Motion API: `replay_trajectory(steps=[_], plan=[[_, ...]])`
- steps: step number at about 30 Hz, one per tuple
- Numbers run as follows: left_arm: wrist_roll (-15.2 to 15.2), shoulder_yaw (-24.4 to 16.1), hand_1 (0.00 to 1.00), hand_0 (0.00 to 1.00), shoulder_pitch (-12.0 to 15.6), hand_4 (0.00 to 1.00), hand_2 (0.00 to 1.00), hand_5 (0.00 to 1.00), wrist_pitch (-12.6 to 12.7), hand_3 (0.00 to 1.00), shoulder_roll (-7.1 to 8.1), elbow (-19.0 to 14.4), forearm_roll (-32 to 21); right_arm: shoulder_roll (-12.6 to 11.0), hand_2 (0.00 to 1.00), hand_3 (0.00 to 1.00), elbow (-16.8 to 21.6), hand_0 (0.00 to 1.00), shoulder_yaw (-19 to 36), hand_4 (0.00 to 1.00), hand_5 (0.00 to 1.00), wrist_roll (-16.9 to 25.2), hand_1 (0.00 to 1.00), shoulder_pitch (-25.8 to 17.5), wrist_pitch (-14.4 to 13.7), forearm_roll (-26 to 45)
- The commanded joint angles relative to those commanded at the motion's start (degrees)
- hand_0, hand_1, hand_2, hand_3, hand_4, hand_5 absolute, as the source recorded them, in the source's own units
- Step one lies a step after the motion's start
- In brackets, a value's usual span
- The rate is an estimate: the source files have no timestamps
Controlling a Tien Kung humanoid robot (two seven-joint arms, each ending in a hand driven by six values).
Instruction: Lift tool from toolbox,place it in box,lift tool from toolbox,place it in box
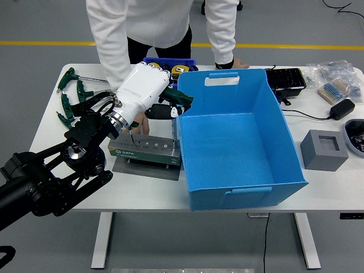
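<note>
Left robot hand, white, curled around a green-handled tool with a thin metal shaft hanging down, held above the toolbox just beside the blue box's left wall. Behind, a person's hand pressed on the surface by the toolbox.

The left arm comes in from the lower left corner, black and jointed, and reaches up and to the right over the table. Its wrist is bent so the white hand shows its back to the camera. The fingers are curled around a green-handled tool, with the dark thumb tip pressed below the handle. The person's hand lies just under the white hand.
</note>
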Motion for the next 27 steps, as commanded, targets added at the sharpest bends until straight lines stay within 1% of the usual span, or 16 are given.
replay_trajectory(steps=[7,15,19,23,25,27], plan=[[-0.50,-0.72,0.002,0.249,-1.29,0.750,0.002,0.470,-0.84,0.007,0.63,-4.20,0.00,0.12,0.780,0.757,0.00,0.726,0.16,0.938,0.870,-0.14,0.684,-0.09,-0.07,-0.11],[-0.36,-2.62,0.002,0.248,-4.57,0.749,0.002,0.456,-1.71,0.008,1.59,-8.25,0.00,0.14,0.780,0.757,0.00,0.724,0.28,0.938,0.870,-0.26,0.684,-0.14,-0.08,-0.36],[-0.20,-3.76,0.002,0.246,-6.26,0.748,0.002,0.449,-1.93,0.008,1.75,-9.64,0.00,0.13,0.780,0.757,0.00,0.726,0.15,0.938,0.869,-0.27,0.684,-0.09,-0.09,-0.21],[-0.10,-5.50,0.002,0.245,-8.30,0.749,0.002,0.447,-2.29,0.008,1.10,-11.60,0.00,0.03,0.780,0.756,0.00,0.724,-0.04,0.938,0.870,-0.24,0.684,0.14,-0.09,0.07],[-0.08,-6.22,0.002,0.245,-8.83,0.749,0.002,0.447,-2.24,0.008,0.47,-12.40,0.00,-0.01,0.780,0.756,0.00,0.724,-0.05,0.938,0.870,-0.25,0.684,0.24,-0.07,0.04],[-0.10,-6.51,0.002,0.245,-9.13,0.749,0.002,0.447,-1.67,0.008,-0.63,-13.24,0.00,-0.03,0.780,0.756,0.00,0.724,0.00,0.938,0.870,-0.28,0.684,0.28,-0.06,-0.07]])
